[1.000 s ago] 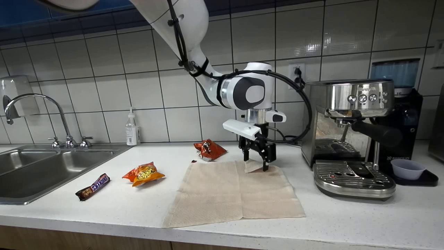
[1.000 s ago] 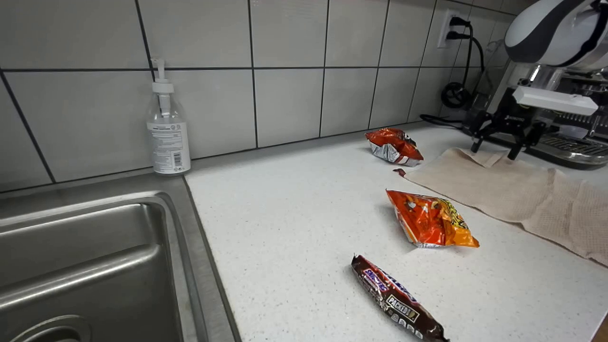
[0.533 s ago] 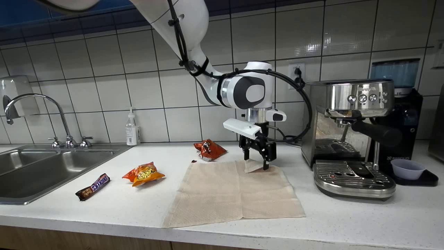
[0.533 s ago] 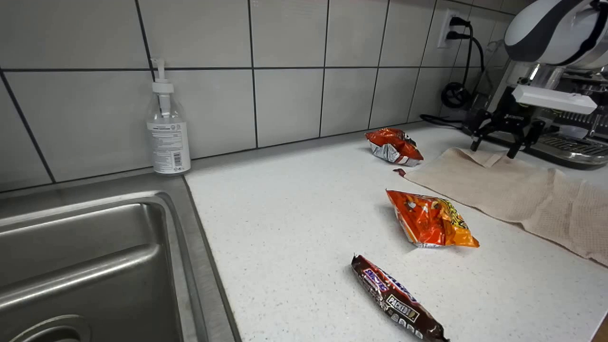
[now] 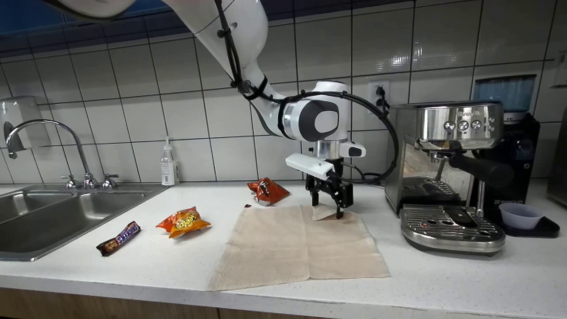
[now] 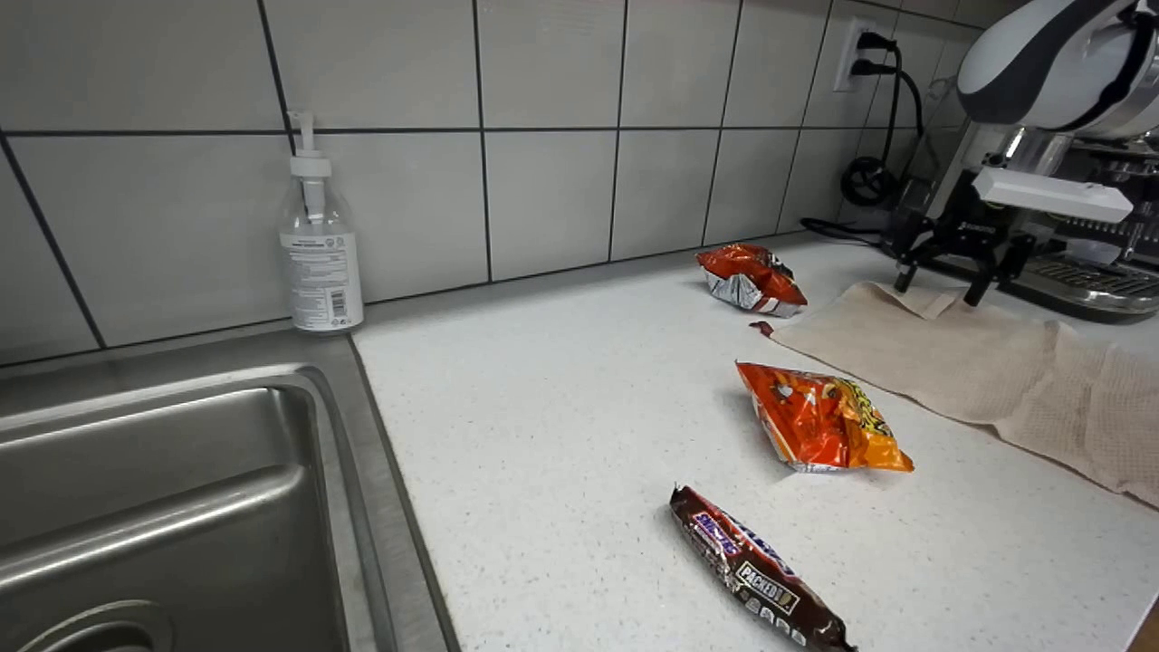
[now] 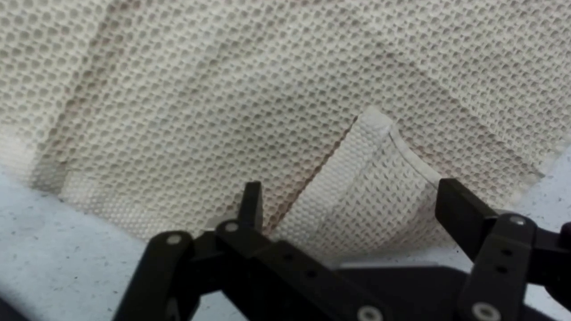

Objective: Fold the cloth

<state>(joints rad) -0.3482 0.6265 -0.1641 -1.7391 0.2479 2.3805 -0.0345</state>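
Cloth [image 5: 288, 250] was plain beige, kinda waffle-textured; it lay mostly flat, lower middle of the frame in an exterior view; crease down it, hemmed corner [image 7: 370, 191] folded over up top.

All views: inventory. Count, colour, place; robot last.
Wall: 1, white, background
Counter: 1, white, before wall
Cabinet: 1, brown, below counter
Sink: 1, silver, in counter
Tap: 1, silver, on sink
Dispenser: 1, white, on wall
Bottle: 1, clear, sink's corner
Candy bar: 1, brown, near sink
Cloth: 1, beige, on counter
Orange packet: 1, orange, near cloth
Red packet: 1, red, behind cloth
Scrap: 1, red, cloth's corner
Coffee machine: 1, silver, beside cloth
Grinder: 1, black, by coffee machine
Bowl: 1, white, by grinder
Outlet: 1, white, on wall
Cut-off item: 1, dark, frame edge
Arm: 1, white, above cloth
Gripper: 1, black, open, at cloth's edge
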